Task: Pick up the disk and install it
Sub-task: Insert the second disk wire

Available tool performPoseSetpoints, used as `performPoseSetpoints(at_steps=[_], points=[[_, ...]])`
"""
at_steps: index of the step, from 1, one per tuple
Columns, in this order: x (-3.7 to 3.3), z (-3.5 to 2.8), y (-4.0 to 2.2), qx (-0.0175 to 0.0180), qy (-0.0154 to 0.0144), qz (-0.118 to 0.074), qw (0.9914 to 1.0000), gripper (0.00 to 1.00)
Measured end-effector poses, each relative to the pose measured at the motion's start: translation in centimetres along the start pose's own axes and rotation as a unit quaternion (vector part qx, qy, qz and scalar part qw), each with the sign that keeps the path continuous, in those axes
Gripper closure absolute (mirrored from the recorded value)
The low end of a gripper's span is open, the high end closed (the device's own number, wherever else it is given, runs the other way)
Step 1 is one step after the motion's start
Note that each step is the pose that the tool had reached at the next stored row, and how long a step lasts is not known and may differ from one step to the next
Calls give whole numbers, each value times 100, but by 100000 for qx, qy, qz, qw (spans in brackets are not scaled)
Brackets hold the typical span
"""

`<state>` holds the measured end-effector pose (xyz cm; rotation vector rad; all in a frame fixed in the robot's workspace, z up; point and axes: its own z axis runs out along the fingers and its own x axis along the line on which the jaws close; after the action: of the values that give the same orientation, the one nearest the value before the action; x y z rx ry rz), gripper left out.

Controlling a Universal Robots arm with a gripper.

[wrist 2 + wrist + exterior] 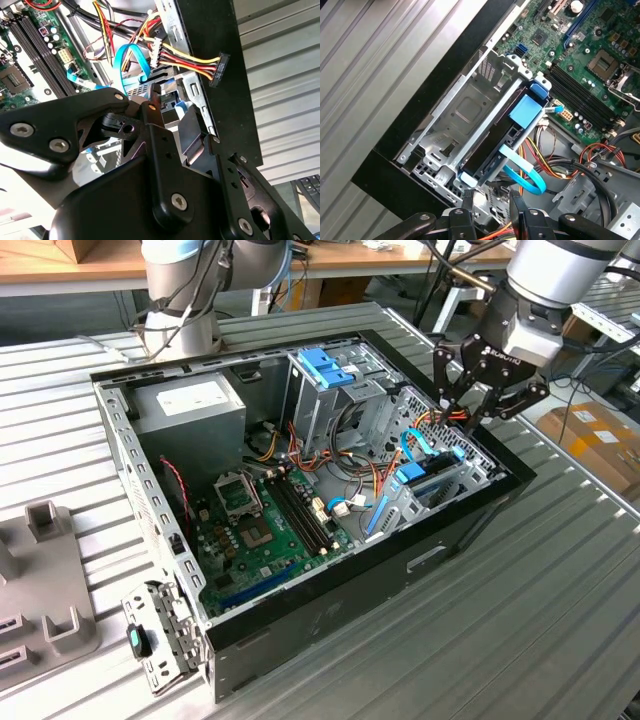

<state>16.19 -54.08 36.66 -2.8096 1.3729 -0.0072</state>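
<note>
The disk (492, 142) stands on edge inside the metal drive bay (465, 107) at the case's front corner, a dark slab with blue plastic rails (525, 111). In the exterior view the disk (425, 478) sits low in that bay on the exterior view's right. My gripper (462, 418) hovers just above it, open, with nothing between its fingers (465, 212). A light blue ribbon cable (527, 175) loops beside the disk's end. A loose bundle of yellow, red and black wires ends in a black connector (220, 70) by the case wall.
The open computer case (470, 530) lies on a ribbed metal table (520, 620). Inside are the motherboard (260, 520), a grey power supply box (190, 405) and a metal cage with a blue latch (325, 365). Grey fixtures (50, 570) stand at the exterior view's left.
</note>
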Motion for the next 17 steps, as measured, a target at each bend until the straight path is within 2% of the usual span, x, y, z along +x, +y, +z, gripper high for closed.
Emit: performPoseSetpoints(at_steps=[12, 17], points=[[36, 1, -98, -1, -11, -642, 99998, 58], [57, 2, -167, -2, -15, -1036, 99995, 58]])
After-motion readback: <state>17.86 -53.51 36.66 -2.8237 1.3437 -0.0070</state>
